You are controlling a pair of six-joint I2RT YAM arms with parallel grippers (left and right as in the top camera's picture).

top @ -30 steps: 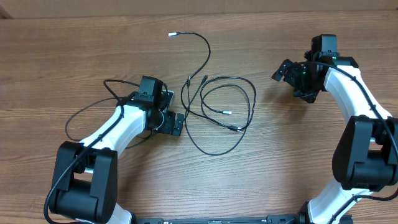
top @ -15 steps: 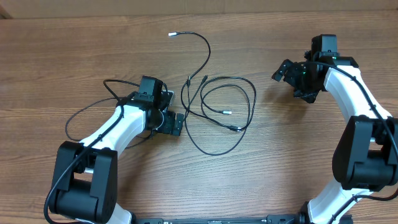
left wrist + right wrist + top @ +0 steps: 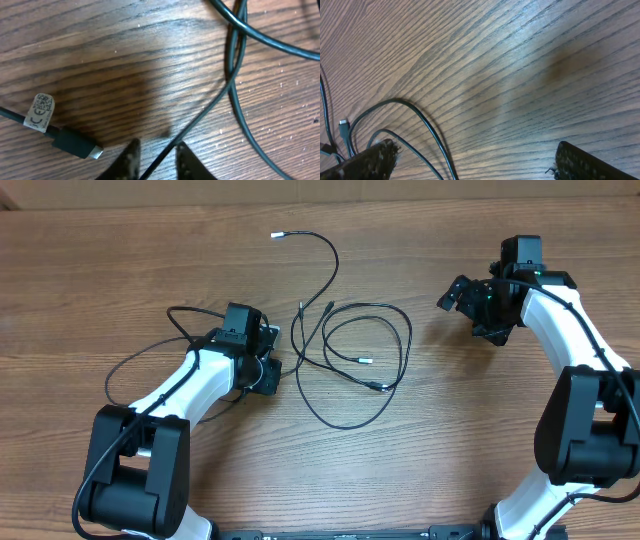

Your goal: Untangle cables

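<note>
The left gripper's (image 3: 157,161) fingertips (image 3: 131,157) stand only a narrow gap apart, with one thin black strand (image 3: 200,117) running up between them. A sliver of wood still shows on either side, so the jaws are closing round the strand rather than clamped on it. That strand crosses two others just beyond the tips. The rest of the cables (image 3: 409,345) lie mid-table (image 3: 200,260) between the arms, as overlapping loops, with one silver-tipped end (image 3: 276,236) trailing toward the far edge.

The right gripper (image 3: 477,162) hangs well apart over bare wood, its fingers spread wide and holding nothing. The nearest loops lie just past its left finger.

The step in hand looks like the pinch on that single strand. To do it well, the pads should meet on this cord alone, short of the crossing. Then it should be lifted gently and drawn leftward, away from the loops — a quick tug would likely drag the whole knot along.

Against the overhead a second ago, the left jaws were spread, one finger jutting toward the tangle; now they are drawn in. Both arms and the cables lie just as they did.
</note>
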